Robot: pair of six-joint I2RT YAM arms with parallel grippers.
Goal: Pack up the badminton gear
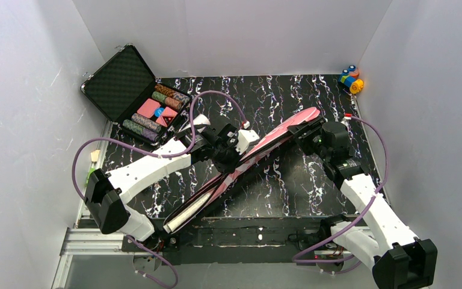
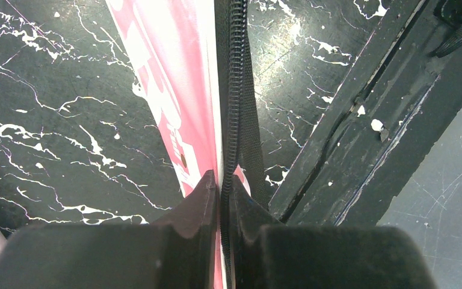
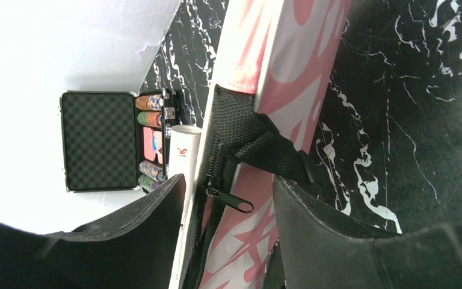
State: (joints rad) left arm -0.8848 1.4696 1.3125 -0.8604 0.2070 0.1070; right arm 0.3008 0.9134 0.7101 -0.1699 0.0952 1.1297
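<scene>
The pink and white racket bag [image 1: 277, 135] lies slanted across the black marbled mat, its narrow end near the front left. My left gripper [image 1: 228, 155] is over the bag's middle, shut on the black zipper edge [image 2: 236, 120], which runs straight up between its fingertips [image 2: 207, 189]. My right gripper [image 1: 308, 129] is at the bag's far wide end, open. Its fingers [image 3: 313, 211] stand either side of the zip edge, with the zipper pull [image 3: 231, 201] and a black strap [image 3: 258, 141] between them. A white tube end [image 3: 183, 147] with a red logo shows beside the bag.
An open black case [image 1: 129, 90] with striped chips stands at the back left. Small coloured blocks [image 1: 352, 78] sit in the back right corner. White walls close in three sides. A black rail [image 1: 246, 232] runs along the near edge, and purple cables loop over both arms.
</scene>
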